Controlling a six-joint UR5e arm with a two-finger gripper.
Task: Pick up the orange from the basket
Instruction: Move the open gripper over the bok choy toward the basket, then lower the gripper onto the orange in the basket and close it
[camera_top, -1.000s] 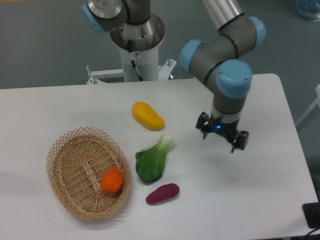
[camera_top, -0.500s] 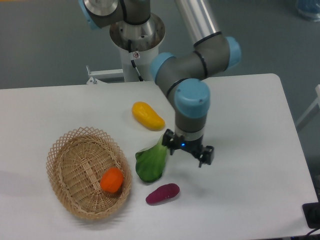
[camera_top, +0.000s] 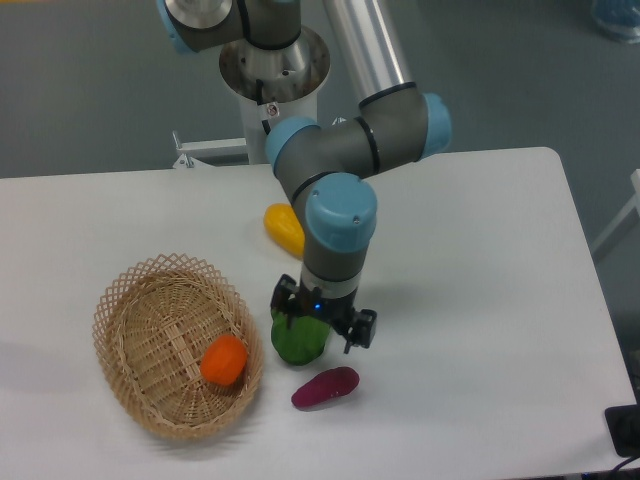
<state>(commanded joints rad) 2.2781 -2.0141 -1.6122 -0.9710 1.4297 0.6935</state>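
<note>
The orange (camera_top: 223, 360) lies inside the oval wicker basket (camera_top: 140, 310), toward its right side, at the table's front left. My gripper (camera_top: 322, 322) hangs open and empty above the table, over a green leafy vegetable (camera_top: 298, 342), to the right of the basket and clear of its rim. The orange is in full view and nothing touches it.
A yellow mango-like fruit (camera_top: 284, 228) lies behind the gripper, partly hidden by the arm. A purple sweet potato (camera_top: 326, 387) lies just in front of the gripper. The arm's base (camera_top: 272, 70) stands at the table's back edge.
The gripper has swept left across the table, from right of centre to above the green vegetable, closer to the basket. Its jaws have stayed open. The fruits have not moved.
</note>
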